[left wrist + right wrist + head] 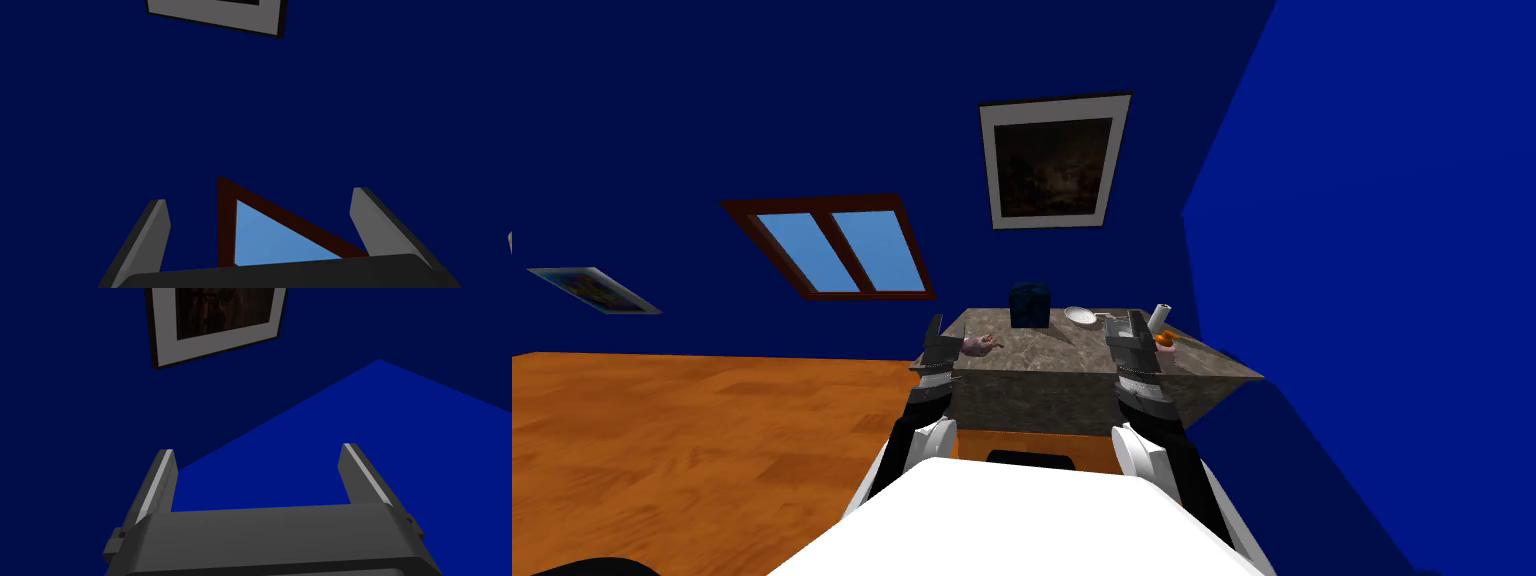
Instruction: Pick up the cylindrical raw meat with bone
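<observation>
Blue walls back a brown stone-patterned table (pixel 1072 365), and the pink raw meat with bone (pixel 978 345) lies at its left edge. The left gripper (pixel 259 196) hovers over that edge just beside the meat, fingers apart. The right gripper (pixel 260 450) hangs over the table's right side, fingers likewise spread.

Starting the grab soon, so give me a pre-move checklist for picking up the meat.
1. Meat in sight on table: ok, near the table's left edge.
2. Left gripper open and empty: ok.
3. Right gripper open and empty: ok.
4. Left gripper aimed at meat: not ok, it points up over the table, with the meat just beside it in the head view.
5. Room around meat: ok, box and bowl stand apart from it.
6. Which way the bone lies: cannot tell.
</observation>
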Robot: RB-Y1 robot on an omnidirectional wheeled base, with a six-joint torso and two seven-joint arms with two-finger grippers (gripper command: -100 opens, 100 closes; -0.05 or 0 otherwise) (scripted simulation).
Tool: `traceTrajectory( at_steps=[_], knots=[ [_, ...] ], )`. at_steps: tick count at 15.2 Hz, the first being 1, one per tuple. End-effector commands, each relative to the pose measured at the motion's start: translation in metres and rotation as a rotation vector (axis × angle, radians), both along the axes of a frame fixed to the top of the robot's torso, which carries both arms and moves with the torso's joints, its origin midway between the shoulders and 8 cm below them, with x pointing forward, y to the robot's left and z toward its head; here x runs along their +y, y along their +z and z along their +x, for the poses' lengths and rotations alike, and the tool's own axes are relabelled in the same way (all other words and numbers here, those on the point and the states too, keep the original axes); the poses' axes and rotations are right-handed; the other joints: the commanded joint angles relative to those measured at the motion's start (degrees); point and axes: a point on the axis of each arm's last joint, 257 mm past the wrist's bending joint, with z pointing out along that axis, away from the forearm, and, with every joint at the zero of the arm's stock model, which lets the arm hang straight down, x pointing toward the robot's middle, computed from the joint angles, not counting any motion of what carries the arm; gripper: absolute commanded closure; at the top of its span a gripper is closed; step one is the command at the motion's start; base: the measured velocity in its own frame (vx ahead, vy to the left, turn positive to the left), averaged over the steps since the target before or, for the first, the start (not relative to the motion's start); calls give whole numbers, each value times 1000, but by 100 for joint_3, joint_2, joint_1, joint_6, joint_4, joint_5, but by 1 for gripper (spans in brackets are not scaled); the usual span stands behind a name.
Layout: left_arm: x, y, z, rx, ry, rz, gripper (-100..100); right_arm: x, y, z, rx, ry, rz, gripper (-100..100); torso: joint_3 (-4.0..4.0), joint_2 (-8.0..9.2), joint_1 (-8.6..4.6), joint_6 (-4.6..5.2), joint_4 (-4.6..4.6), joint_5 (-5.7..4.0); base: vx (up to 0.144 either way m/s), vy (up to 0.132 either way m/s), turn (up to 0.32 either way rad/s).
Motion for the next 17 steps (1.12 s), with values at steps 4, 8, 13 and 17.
traceTrajectory(
  at_steps=[4, 8, 13, 17],
  knots=[
    [-5, -11, 12, 65, -38, 87, -100, 0, 0, 0, 0, 0, 0, 0, 1, 3, 3, 1, 1, 0, -7, 1, -77],
    [-3, -22, 25, 125, -48, 136, -100, 0, 0, 0, 0, 0, 0, 0, 3, 5, 4, 3, 1, 1, -14, 3, -124],
    [3, -35, 39, 199, -44, 178, -100, 0, 0, 0, 0, 0, 0, 0, 2, 4, 4, 2, 1, 1, -13, 3, -106],
    [15, -48, 55, 275, -25, 212, -100, 0, 0, 0, 0, 0, 0, 0, 2, 4, 2, 3, 1, 0, -13, 1, -150]
  ],
)
